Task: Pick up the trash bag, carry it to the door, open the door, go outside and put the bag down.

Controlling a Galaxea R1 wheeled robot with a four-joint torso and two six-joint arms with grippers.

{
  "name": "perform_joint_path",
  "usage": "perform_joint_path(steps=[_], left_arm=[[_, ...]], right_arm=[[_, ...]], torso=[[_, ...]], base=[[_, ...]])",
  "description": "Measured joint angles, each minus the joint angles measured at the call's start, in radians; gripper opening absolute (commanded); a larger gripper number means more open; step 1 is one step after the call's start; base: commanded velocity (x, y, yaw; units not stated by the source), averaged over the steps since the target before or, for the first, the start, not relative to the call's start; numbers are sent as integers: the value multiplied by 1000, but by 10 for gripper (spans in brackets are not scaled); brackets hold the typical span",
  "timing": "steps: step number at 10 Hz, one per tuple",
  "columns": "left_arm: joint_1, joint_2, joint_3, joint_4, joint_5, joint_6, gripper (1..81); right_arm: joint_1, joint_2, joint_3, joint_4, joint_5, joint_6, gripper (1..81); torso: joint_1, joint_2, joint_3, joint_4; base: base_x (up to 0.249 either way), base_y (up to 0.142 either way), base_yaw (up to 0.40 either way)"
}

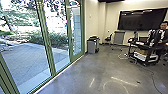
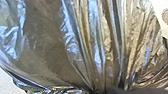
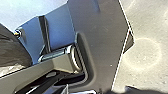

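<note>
- Head view: robot's indoors, tall glass doors [image 1: 49,50] over on its left, paved yard [image 1: 27,56] right behind the glass. They look closed, so the opening part is still to do. Main worry here imo is a sloppy approach angle, which would knock the load or an arm into the green frame. Bin [image 1: 92,46] sits near the far end of the doors, and a person [image 1: 161,35] is by the cart [image 1: 140,43], those two well off to the right of the glass.
- Left wrist view: this gives what the head view doesn't, the actual hold. The bag [image 2: 75,42] is bunched in tight pleats right at the left gripper [image 2: 106,90], so it's grasping the bag. Film looks thin and stretched; a heavy load or a snag on the frame could rip it, or the bunch could slip out mid-swing.
- Right wrist view: pretty murky, but the dark bulge beside the robot's own bodywork is probably the bag's side. If so, it could rub there on a turn. Can't tell if the right gripper [image 3: 120,90] is clenched or released.
</note>
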Motion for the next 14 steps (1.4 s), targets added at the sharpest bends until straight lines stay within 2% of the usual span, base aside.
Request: perform_joint_path(steps=[2, 14], left_arm=[[-9, 0, 0, 0, -1, 0, 10], [-11, 0, 0, 0, -4, 0, 10]], right_arm=[[5, 0, 0, 0, 2, 0, 811], [6, 4, 0, 0, 6, 0, 811]], torso=[[1, 0, -19, 0], [1, 0, -17, 0]], base=[[160, 0, 0], [170, 0, 0]])
